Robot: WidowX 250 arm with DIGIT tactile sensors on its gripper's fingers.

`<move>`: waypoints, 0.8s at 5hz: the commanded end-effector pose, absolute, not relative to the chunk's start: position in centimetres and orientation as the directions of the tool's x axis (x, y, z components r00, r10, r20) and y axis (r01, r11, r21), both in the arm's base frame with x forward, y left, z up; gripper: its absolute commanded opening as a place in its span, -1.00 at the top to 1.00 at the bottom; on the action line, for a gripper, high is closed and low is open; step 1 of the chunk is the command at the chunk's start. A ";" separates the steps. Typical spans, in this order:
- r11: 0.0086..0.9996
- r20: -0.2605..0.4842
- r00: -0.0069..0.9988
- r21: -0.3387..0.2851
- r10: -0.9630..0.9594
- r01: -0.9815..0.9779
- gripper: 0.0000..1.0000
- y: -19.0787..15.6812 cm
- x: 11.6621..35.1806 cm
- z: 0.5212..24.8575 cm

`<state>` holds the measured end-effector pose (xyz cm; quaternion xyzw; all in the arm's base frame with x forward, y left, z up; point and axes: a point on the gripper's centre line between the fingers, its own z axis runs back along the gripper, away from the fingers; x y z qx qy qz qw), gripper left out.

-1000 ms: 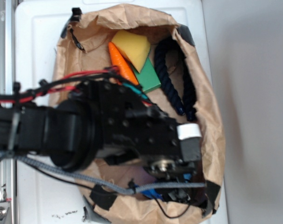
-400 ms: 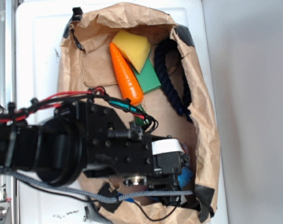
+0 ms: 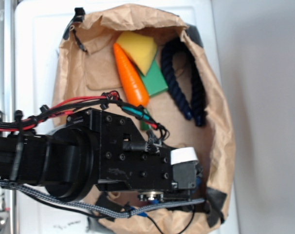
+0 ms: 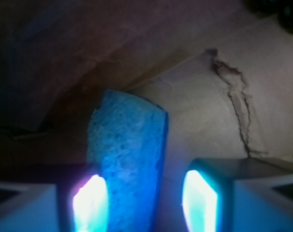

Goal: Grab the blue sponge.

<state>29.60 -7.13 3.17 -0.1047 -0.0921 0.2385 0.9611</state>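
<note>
We've got the claw (image 4: 145,200) spread around the blue sponge (image 4: 127,159); looks light and squishy, so pinch its long sides.

Black arm (image 3: 64,161) comes in from the left edge, reaching across to the right, wrist block low in the exterior view. Red, black and teal cables (image 3: 89,105) run along its top w/ zip ties; a grey braided cable (image 3: 64,202) hangs under it. Gripper (image 4: 146,198) points downward. In the wrist view the two fingers (image 4: 212,198) stand apart, a clear gap btwn them, inner pads glowing blue-white. Left pad sits right at a blue spongy face; right pad isn't touching anything.
</note>
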 end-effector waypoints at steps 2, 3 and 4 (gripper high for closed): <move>0.838 0.119 0.847 -0.268 0.518 -0.475 1.00 -5.9 30.1 5.0; 0.809 0.099 0.821 -0.275 0.562 -0.520 1.00 -3.6 30.3 7.0; 0.800 0.068 0.820 -0.278 0.568 -0.531 1.00 -1.2 30.0 8.9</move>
